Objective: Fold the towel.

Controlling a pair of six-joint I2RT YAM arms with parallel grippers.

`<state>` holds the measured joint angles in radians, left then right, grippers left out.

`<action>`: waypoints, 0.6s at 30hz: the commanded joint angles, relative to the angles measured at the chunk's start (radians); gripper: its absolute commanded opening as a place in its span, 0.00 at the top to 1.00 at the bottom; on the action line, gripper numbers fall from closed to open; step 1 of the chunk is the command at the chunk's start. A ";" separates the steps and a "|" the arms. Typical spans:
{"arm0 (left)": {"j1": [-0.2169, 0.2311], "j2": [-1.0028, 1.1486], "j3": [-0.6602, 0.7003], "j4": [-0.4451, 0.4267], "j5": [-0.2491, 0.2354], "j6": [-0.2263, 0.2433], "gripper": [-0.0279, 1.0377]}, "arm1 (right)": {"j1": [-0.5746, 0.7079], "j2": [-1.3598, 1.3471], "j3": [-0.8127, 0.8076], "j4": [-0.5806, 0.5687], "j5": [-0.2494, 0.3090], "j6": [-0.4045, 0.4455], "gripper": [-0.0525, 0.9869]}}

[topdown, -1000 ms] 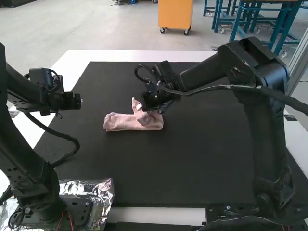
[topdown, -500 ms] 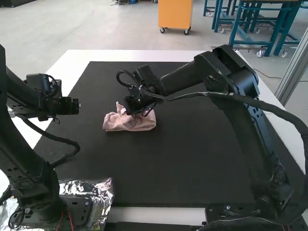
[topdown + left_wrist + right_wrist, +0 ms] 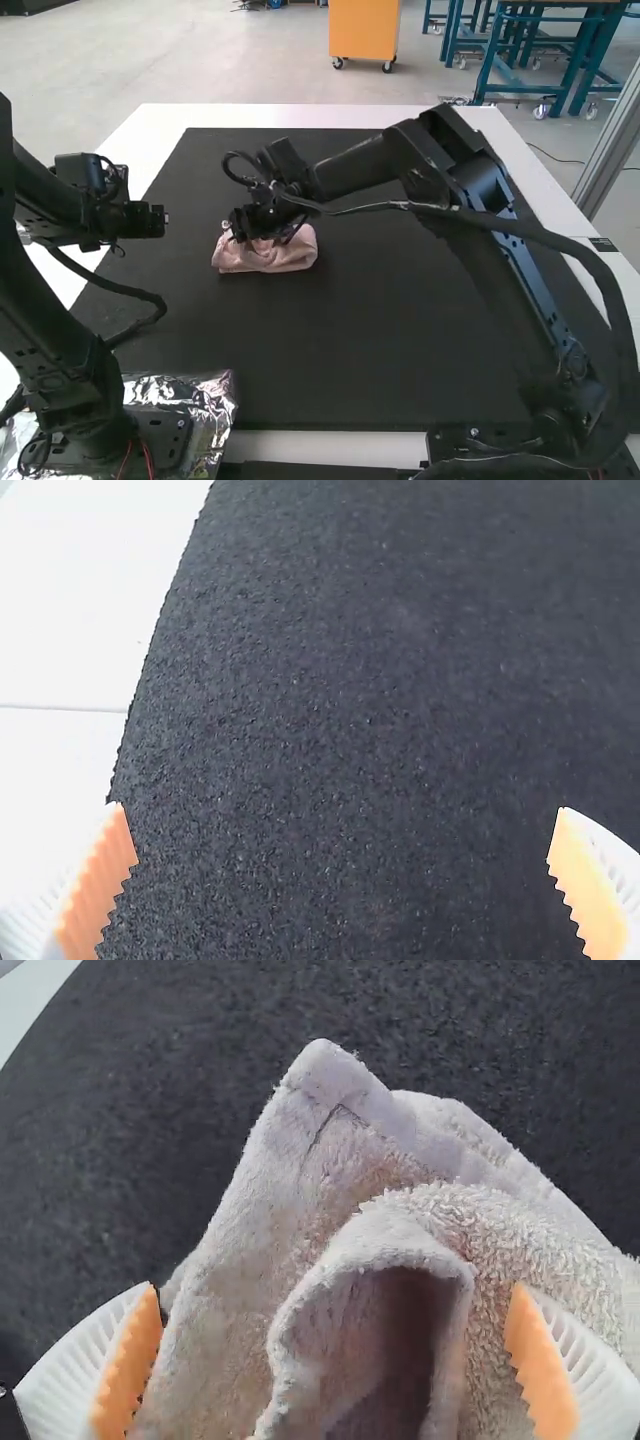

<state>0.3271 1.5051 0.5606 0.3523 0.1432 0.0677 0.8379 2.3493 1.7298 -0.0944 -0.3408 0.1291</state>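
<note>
Evidently, the pink towel (image 3: pixel 268 258) lay bunched on the black mat (image 3: pixel 380 330) atop the white bench (image 3: pixel 300 116). Over it hung the right tool (image 3: pixel 259 233), its fingers spread with cloth showing between them; the left tool (image 3: pixel 166 219), also spread, was well apart from the towel.

Bunched pink towel (image 3: pixel 300 1180), jaws spread apart, dark mat (image 3: pixel 130 1130)

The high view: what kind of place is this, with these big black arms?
Probably a robotics lab or workshop: two jointed robot arms are mounted at a table, a black mat covers most of its top, and a pink towel lies bunched there.
</note>
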 commanded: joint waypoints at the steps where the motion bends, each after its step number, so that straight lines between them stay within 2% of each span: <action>1: 0.007 -0.025 -0.022 0.007 0.013 0.014 0.06 | 0.020 -0.044 0.068 -0.027 -0.020 -0.025 0.12; 11: 0.003 -0.032 -0.025 -0.004 0.012 0.014 0.06 | -0.036 -0.182 0.122 -0.094 -0.038 -0.026 0.10; 13: 0.003 -0.045 -0.025 -0.009 0.012 0.014 0.06 | -0.059 -0.196 0.111 -0.125 -0.044 -0.032 0.14; 14: 0.000 -0.051 -0.025 -0.010 0.012 0.014 0.06 | -0.076 -0.200 0.097 -0.134 -0.061 -0.036 0.26; 17: -0.016 -0.063 -0.025 -0.009 0.010 0.011 0.06 | -0.117 -0.206 0.017 -0.071 -0.104 -0.049 0.93; 18: -0.022 -0.065 -0.025 -0.009 0.010 0.011 0.06 | -0.125 -0.206 -0.009 -0.031 -0.101 -0.054 0.97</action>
<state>0.3210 1.4712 0.5358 0.3355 0.1432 0.0673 0.7517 2.1509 1.7817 -0.1623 -0.4053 0.0929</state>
